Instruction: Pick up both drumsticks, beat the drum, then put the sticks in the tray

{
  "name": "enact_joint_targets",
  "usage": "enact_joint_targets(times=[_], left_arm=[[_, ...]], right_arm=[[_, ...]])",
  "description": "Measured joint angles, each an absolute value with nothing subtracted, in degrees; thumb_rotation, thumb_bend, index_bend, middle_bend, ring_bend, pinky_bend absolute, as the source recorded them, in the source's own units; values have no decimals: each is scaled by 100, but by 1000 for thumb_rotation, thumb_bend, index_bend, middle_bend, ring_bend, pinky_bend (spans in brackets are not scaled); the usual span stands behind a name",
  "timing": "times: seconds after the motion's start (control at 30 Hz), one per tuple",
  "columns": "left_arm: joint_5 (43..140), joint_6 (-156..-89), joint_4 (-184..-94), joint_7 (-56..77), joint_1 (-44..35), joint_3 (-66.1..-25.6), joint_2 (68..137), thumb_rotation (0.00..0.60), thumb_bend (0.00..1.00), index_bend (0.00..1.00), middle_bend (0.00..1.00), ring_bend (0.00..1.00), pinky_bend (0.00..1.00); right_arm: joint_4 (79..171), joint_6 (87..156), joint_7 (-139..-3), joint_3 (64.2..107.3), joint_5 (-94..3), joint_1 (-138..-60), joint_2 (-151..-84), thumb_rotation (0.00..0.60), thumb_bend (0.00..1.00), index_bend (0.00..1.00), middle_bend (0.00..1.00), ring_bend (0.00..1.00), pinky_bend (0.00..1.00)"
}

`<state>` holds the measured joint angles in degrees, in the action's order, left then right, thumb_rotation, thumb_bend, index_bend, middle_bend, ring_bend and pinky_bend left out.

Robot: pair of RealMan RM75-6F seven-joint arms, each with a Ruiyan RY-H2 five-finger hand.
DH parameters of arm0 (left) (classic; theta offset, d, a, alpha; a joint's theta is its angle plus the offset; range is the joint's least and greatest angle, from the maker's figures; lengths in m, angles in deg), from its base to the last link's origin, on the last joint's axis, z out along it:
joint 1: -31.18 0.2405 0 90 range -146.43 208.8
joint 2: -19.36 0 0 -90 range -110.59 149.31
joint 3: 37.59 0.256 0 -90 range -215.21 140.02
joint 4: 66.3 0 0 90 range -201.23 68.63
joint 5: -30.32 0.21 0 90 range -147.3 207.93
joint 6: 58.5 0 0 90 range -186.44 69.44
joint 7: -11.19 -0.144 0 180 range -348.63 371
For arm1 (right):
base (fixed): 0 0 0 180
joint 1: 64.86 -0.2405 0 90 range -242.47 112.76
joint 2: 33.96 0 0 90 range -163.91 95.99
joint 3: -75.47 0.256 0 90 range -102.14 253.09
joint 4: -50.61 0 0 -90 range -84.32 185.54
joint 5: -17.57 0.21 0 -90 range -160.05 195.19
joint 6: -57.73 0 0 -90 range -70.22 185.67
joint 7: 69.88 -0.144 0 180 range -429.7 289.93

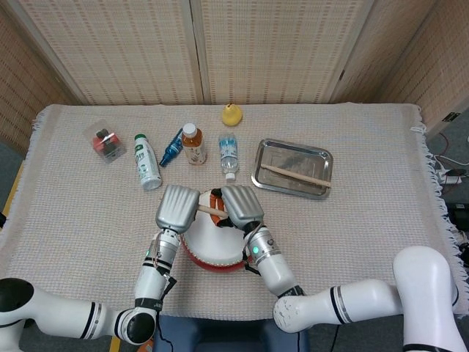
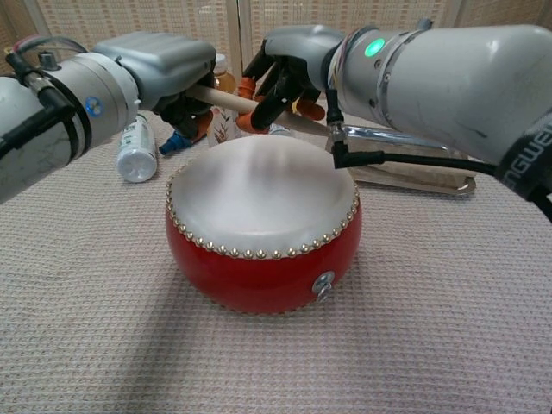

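Head view: left hand [image 1: 176,208] and right hand [image 1: 242,204] sat side by side at frame centre, over the far edge of the red drum [image 1: 212,253], which they mostly covered. A short stretch of drumstick [image 1: 210,210] showed in the gap between the two hands. Mostly the backs of the hands showed, so I could not tell the grip from here. Second drumstick [image 1: 297,174] lay diagonally inside the metal tray [image 1: 292,152], right of centre, so half the put-away looked done. Bottles [image 1: 146,161] and a yellow fruit [image 1: 232,114] stood along the upper middle of the table [image 1: 381,198], just beyond the drum.

Chest view: the left hand [image 2: 177,73], upper left, had its fingers wrapped around the butt of the stick. The stick [image 2: 226,100] ran right and slightly down across the top of the frame, above the back rim of the drum [image 2: 263,220]. The right hand [image 2: 289,73], upper centre, had its fingers [image 2: 269,97] curled over the stick's mid-section. Contact looked likely, but whether it really clamped the stick was not clear.

Risks, as I read it:
- Handover seemed under way. If the left let go before the right had a firm grip, the stick would drop onto the drumhead and roll off.
- Both hands pulling at once could twist the stick out of either grip.
- The carry to the tray passed close to the bottles. A low swing could knock one over.
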<state>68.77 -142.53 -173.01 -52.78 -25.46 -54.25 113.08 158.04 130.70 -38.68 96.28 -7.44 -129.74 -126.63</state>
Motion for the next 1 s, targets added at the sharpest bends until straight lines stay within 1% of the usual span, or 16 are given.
enact_joint_targets(times=[0.23,0.4,0.53,0.67,0.77,0.83,0.93,1.0], left_arm=[[6933,-14311,-17307,-5285,-2537,-5388,11302,600,492,468,716,696,1000],[6960,-14321,-17315,-5285,-2533,-5378,11293,600,471,414,676,670,1000],[6980,-14321,-17335,-5277,-2527,-5365,11282,600,461,355,609,612,999],[6960,-14302,-17338,-5273,-2526,-5373,11269,600,443,287,538,553,949],[6951,-14282,-17340,-5263,-2526,-5377,11258,600,427,224,480,499,881],[6943,-14268,-17348,-5250,-2523,-5377,11249,600,412,173,430,450,804],[6919,-14234,-17359,-5219,-2519,-5387,11235,600,383,110,351,357,654],[6885,-14206,-17374,-5200,-2517,-5398,11220,600,362,65,279,258,509]], right_arm=[[15748,13053,-3975,9641,-983,-12844,-12736,600,696,873,714,775,967],[15696,13017,-4148,9661,-1217,-12734,-12785,600,722,926,748,809,997],[15628,12943,-4393,9665,-1456,-12613,-12821,600,745,960,766,826,1000],[15542,12811,-4636,9648,-1714,-12470,-12829,600,751,979,771,828,1000],[15478,12681,-4779,9631,-1831,-12375,-12825,600,752,986,773,831,1000],[15435,12602,-4858,9618,-1899,-12317,-12818,600,753,990,775,833,1000],[15378,12522,-4952,9610,-1979,-12251,-12811,600,753,994,779,835,1000],[15342,12474,-5014,9609,-2043,-12210,-12805,600,754,997,780,836,1000]])
